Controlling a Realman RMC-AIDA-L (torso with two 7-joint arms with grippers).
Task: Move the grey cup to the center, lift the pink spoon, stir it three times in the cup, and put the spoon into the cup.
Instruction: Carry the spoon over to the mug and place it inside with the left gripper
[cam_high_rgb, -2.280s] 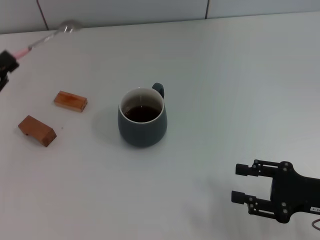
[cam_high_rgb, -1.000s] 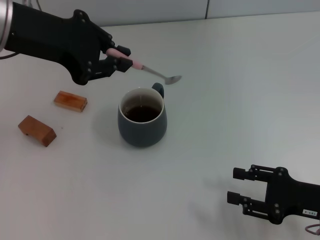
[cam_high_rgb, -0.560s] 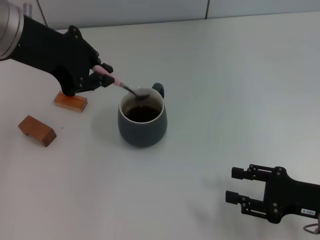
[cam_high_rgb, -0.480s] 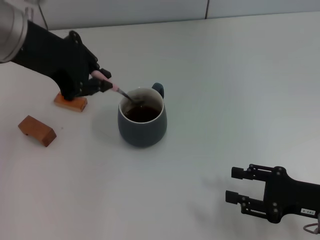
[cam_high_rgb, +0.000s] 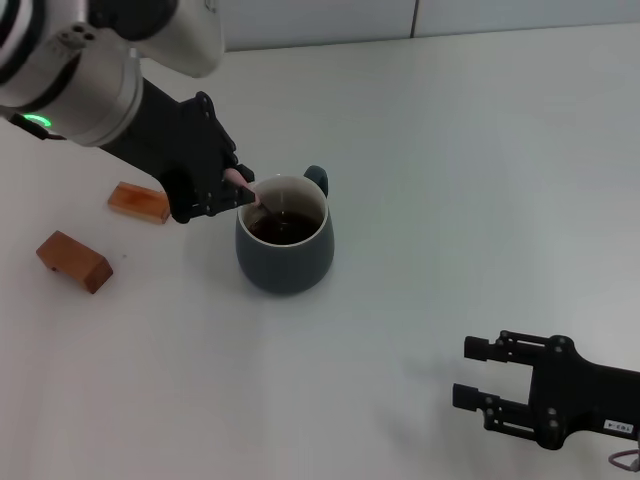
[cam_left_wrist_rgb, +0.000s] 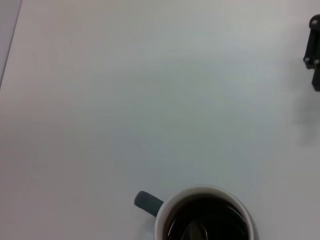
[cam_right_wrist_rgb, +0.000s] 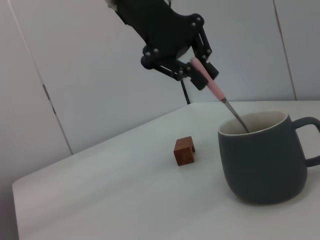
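Left pincer (cam_high_rgb: 238, 190): clamped on pink spoon (cam_right_wrist_rgb: 216, 91), bowl dipped in grey cup (cam_high_rgb: 285, 247). Stir gently, clear of rim. Right pincer (cam_high_rgb: 478, 374): wide, parked on surface (cam_high_rgb: 480, 150).

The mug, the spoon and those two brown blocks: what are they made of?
The mug looks like glazed ceramic: smooth blue-grey outside, pale inside. The spoon, held by the left gripper, has a pink, probably plastic handle and a metal stem. The blocks look like varnished wood.

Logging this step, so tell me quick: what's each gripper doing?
Left gripper: shut on the pink spoon, dipped in the grey cup.
Right gripper: open, empty.
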